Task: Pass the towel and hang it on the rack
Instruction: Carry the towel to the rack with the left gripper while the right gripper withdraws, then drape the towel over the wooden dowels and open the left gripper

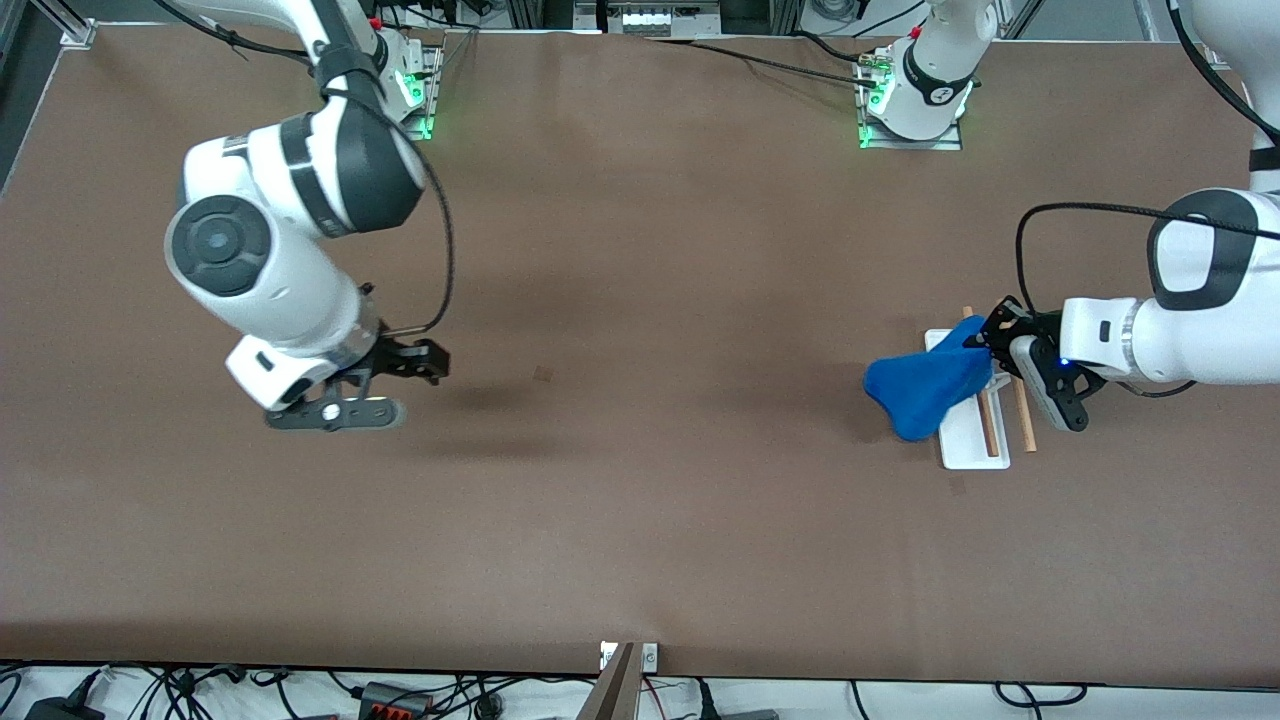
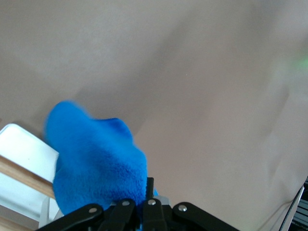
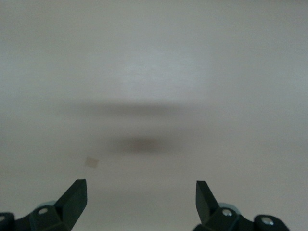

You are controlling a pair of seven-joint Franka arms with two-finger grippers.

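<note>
Towel [image 1: 925, 390] and rack [image 1: 975, 445] sit together at the left arm's end of the table: we hold the blue cloth by one pinched edge in the left hand [image 1: 985, 338], its fingers shut tight on the fabric, and the rest of the cloth hangs down over the rack's white base and the end of its wooden rods [image 1: 1005, 420]. In the left wrist view the towel [image 2: 96, 163] bulges out from between our fingers, with the white base [image 2: 24, 154] and one rod [image 2: 24, 175] showing beside it.

To do this step well, we judge that the cloth must lie across a rod with cloth hanging down on both sides of it, so that it does not slide off once let go. At present most of the fabric bunches on the side of the rack toward the table's middle, so we would carry the pinched edge across toward the left arm before lowering it. We would open the fingers only when the rod bears the weight, and lift straight away so the fuzzy fabric does not snag and drag the light rack.

Our right hand [image 1: 385, 385] is moving over bare table at the right arm's end, fingers spread wide and holding nothing.

The table [image 1: 640, 520] is a plain brown sheet, flat and matte, with a small pale mark [image 1: 543, 374] near its middle. Cables run along the table's edges.
</note>
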